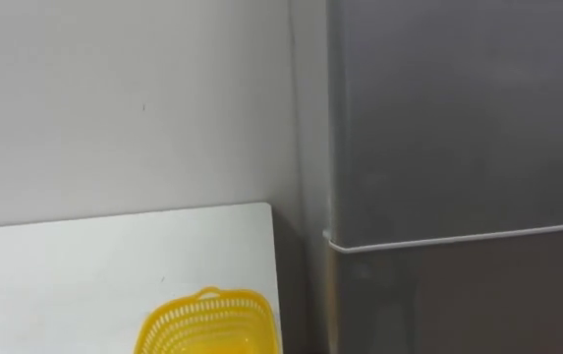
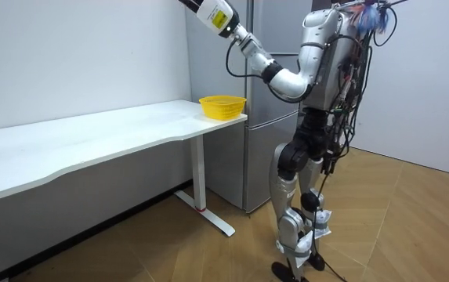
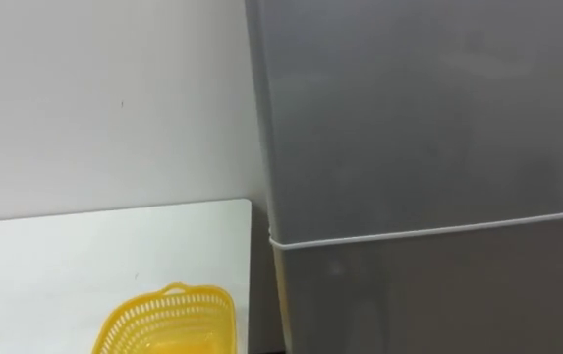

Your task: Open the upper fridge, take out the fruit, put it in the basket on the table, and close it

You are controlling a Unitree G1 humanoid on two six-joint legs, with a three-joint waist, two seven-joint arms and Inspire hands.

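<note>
Robot facing closed fridge, seemingly left arm raised high; hand state: cannot tell. Yellow basket on table.

Fridge: tall grey metal fridge, both doors closed flat.
Table corner: yellow plastic mesh basket beside the fridge.
Passage: long white tabletop left of basket.

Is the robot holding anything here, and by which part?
Cannot be told: the raised arm runs out past the room view's top edge by the fridge. The yellow basket sits unheld on the table.
</note>
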